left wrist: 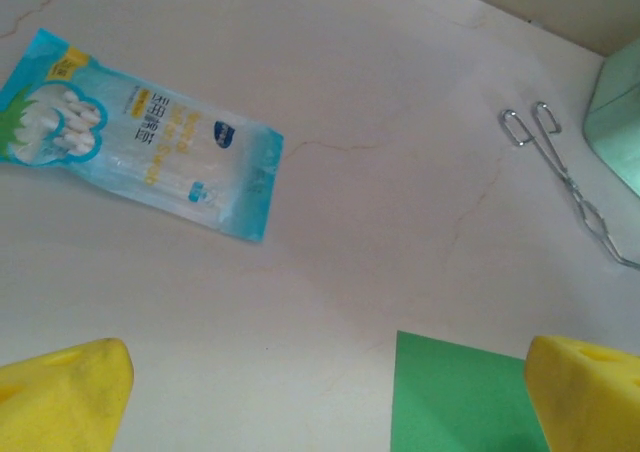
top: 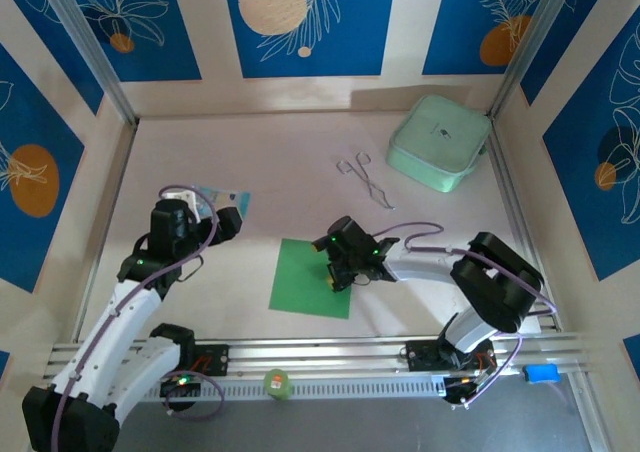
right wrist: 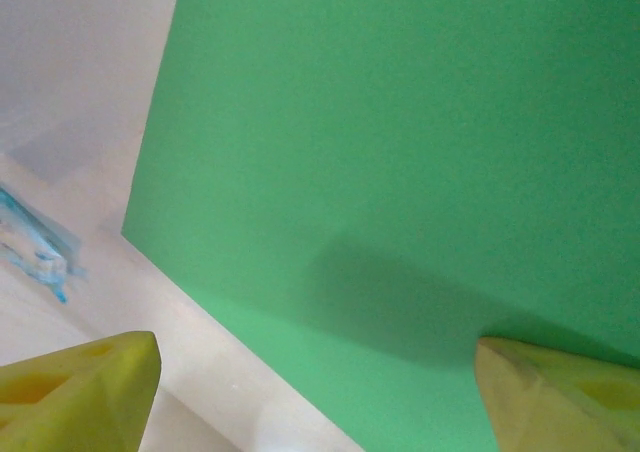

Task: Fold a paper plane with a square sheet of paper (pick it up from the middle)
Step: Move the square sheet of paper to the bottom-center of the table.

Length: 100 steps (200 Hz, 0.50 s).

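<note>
The square sheet of paper (top: 308,277) lies flat on the table, bright green and unfolded. My right gripper (top: 341,274) hangs low over its right edge, open. In the right wrist view the sheet (right wrist: 400,162) takes up most of the picture; one yellow fingertip (right wrist: 565,397) is over the paper and the other (right wrist: 80,392) over bare table, with nothing between them (right wrist: 320,402). My left gripper (top: 218,219) is open to the left of the sheet, near the packet. Its wrist view catches a corner of the sheet (left wrist: 460,397) between its yellow fingertips (left wrist: 65,397).
A light-blue printed packet (top: 226,195) (left wrist: 140,147) lies at the left. Metal tongs (top: 366,180) (left wrist: 570,187) lie behind the sheet. A pale mint box (top: 440,142) stands at the back right. A rail (top: 330,357) runs along the near edge.
</note>
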Each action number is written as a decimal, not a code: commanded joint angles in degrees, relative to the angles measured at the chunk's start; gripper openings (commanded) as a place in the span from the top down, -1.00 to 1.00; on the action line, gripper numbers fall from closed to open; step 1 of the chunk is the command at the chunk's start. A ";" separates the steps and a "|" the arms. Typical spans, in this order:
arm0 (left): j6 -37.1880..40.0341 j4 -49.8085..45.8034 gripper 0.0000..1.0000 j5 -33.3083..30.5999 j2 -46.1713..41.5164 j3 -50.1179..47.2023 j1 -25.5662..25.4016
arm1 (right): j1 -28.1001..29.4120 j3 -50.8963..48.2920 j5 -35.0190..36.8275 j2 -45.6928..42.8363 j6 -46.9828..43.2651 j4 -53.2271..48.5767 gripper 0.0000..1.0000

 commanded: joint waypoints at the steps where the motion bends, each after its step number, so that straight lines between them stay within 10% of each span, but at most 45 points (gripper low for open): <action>1: 1.34 -0.32 -1.00 1.32 -0.28 -0.52 -0.15 | 1.49 -1.12 2.44 4.71 8.88 -0.34 -0.68; 100: -2.68 7.92 -0.75 22.04 5.23 -1.44 -0.57 | -3.55 4.97 -1.56 8.66 -5.92 1.28 -0.70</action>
